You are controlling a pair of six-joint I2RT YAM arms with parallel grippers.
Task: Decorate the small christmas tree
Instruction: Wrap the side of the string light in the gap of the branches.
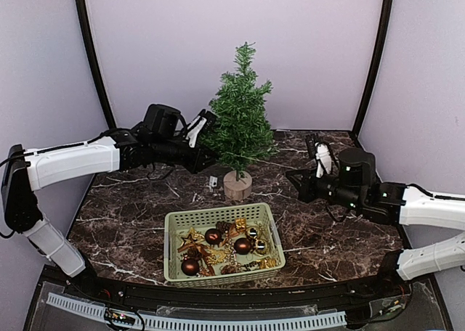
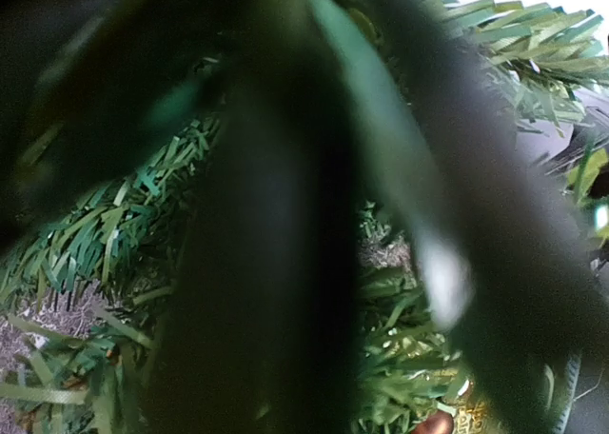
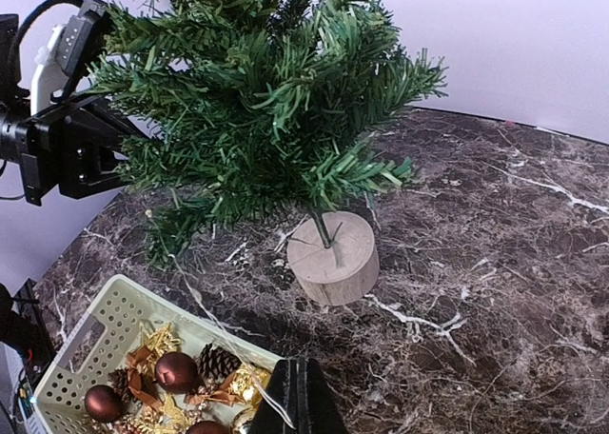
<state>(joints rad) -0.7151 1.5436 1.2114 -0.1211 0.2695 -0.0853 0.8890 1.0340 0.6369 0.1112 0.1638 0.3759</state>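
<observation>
The small christmas tree (image 1: 240,117) stands on its round wooden stump (image 1: 237,185) behind the basket. It also shows in the right wrist view (image 3: 266,101). My left gripper (image 1: 206,129) is pushed into the tree's left branches. Its fingers are hidden, and green needles (image 2: 114,225) and dark blur fill the left wrist view. My right gripper (image 3: 304,388) hovers right of the basket, also in the top view (image 1: 296,177). It is shut on a thin pale string (image 3: 205,310) that runs up-left to a low branch.
A pale green basket (image 1: 218,211) sits at the front centre, also in the right wrist view (image 3: 105,310). It holds brown balls (image 1: 243,245), gold ornaments and a pine cone (image 3: 219,363). The dark marble table (image 1: 131,215) has walls behind and at both sides.
</observation>
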